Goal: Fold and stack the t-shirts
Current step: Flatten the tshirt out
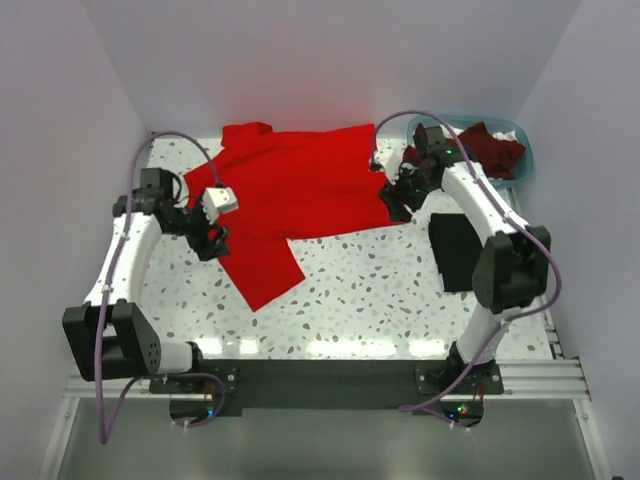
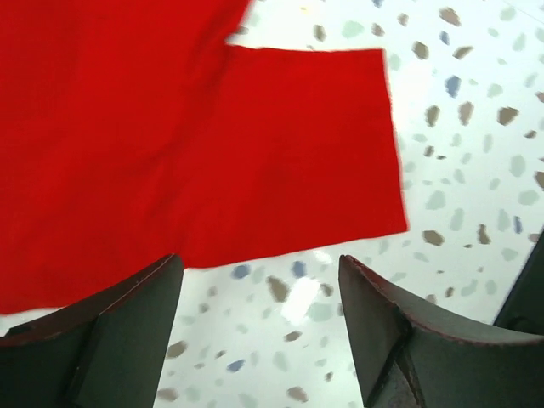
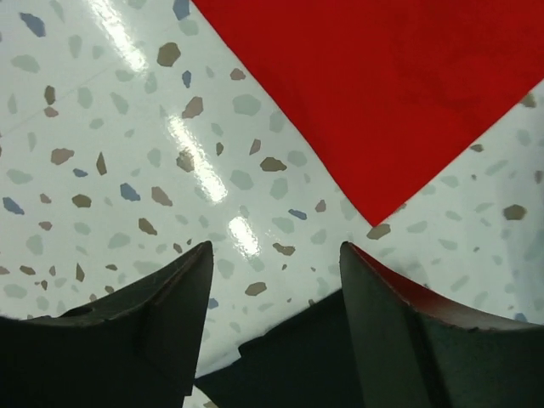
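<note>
The red tee (image 1: pixel 300 185) lies spread flat across the far middle of the table (image 1: pixel 370 290), one sleeve (image 1: pixel 262 272) reaching toward the near left. The left gripper (image 1: pixel 212 238) hangs just beside that sleeve, at the shirt's left edge. The right gripper (image 1: pixel 400 198) hangs at the shirt's near right corner.

Only the top view shows both other shirts. The black tee (image 1: pixel 455 250) lies folded near the table's right edge, partly hidden under the right arm. The maroon tee (image 1: pixel 495 148) sits crumpled in the basket (image 1: pixel 527 160) at the far right corner.

The wrist views show the claws. In the left one, both fingers stand well apart with bare speckled table between them; the red cloth lies beyond the tips and nothing is held. In the right one, the fingers are also spread wide and hold nothing. The shirt's pointed corner lies past the tips, and part of the black tee shows low between the fingers.
</note>
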Action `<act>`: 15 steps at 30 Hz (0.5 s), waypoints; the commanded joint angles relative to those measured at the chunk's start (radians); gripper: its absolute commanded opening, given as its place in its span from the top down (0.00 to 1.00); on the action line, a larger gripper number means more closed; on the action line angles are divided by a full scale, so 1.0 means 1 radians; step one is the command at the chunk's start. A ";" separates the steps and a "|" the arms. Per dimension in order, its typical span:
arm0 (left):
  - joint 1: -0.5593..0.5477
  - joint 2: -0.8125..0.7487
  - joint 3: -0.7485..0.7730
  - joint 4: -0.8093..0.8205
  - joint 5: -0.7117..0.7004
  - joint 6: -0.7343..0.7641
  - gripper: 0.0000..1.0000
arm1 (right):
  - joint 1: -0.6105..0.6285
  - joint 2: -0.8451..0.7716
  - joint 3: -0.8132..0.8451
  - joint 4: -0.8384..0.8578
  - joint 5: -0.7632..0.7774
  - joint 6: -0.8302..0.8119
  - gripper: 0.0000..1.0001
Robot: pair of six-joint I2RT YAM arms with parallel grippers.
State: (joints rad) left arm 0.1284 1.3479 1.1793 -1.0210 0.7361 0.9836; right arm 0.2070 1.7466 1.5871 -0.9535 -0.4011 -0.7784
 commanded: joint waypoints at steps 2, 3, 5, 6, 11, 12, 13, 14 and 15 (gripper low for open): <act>-0.147 -0.021 -0.131 0.134 -0.087 -0.107 0.22 | 0.029 0.169 0.120 0.005 0.085 0.129 0.43; -0.163 -0.013 -0.164 0.207 -0.104 -0.156 0.22 | 0.038 0.197 0.141 0.018 0.100 0.146 0.45; -0.171 0.016 -0.178 0.278 -0.141 -0.213 0.23 | 0.043 0.290 0.210 0.042 0.145 0.185 0.54; -0.177 0.063 -0.172 0.329 -0.176 -0.259 0.24 | 0.048 0.321 0.232 0.051 0.159 0.197 0.55; -0.187 0.192 -0.144 0.444 -0.265 -0.315 0.26 | 0.058 0.464 0.362 0.058 0.232 0.222 0.60; -0.187 0.230 -0.141 0.482 -0.291 -0.313 0.25 | 0.065 0.473 0.364 0.087 0.249 0.222 0.61; -0.188 0.255 -0.132 0.484 -0.306 -0.303 0.26 | 0.069 0.482 0.364 0.100 0.263 0.222 0.62; -0.188 0.279 -0.121 0.483 -0.320 -0.296 0.27 | 0.072 0.491 0.367 0.105 0.287 0.220 0.63; -0.188 0.318 -0.109 0.478 -0.340 -0.281 0.27 | 0.080 0.513 0.373 0.102 0.295 0.217 0.63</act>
State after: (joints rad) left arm -0.0540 1.6138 1.0145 -0.6334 0.4759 0.7162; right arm 0.2687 2.2395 1.9106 -0.8848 -0.1795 -0.5854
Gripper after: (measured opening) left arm 0.734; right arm 0.373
